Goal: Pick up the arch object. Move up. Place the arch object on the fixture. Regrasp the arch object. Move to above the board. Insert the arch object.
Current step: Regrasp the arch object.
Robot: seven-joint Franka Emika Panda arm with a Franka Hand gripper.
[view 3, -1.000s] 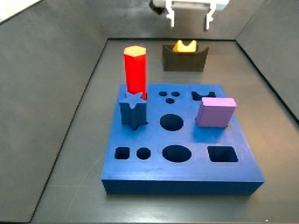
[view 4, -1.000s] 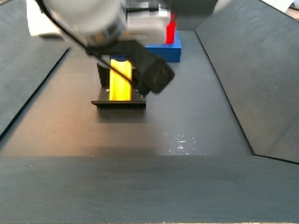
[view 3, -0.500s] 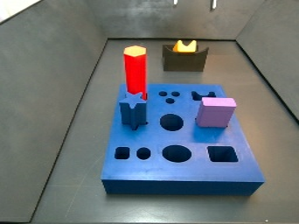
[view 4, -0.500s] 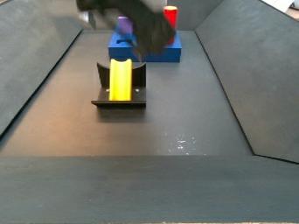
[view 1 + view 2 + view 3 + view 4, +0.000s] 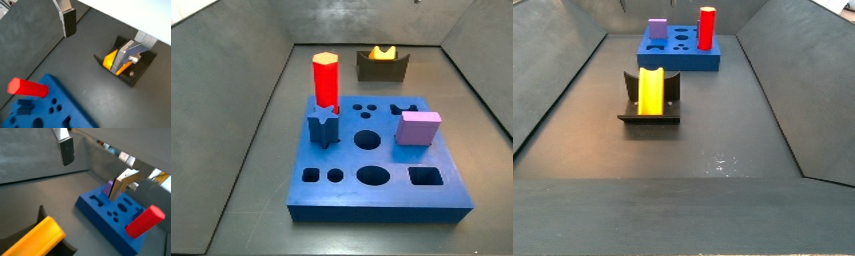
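- Yellow-orange, the arch object [image 5: 651,91] sits in the fixture [image 5: 649,119], as we see in both side views [image 5: 382,53]
- We find the gripper [image 5: 100,37] only in the wrist views, raised well above the floor, its fingers [image 5: 69,22] spread apart with nothing between them
- We see the board [image 5: 378,190] lying apart from the fixture, carrying a red prism [image 5: 325,78] and a lilac cube [image 5: 418,128]
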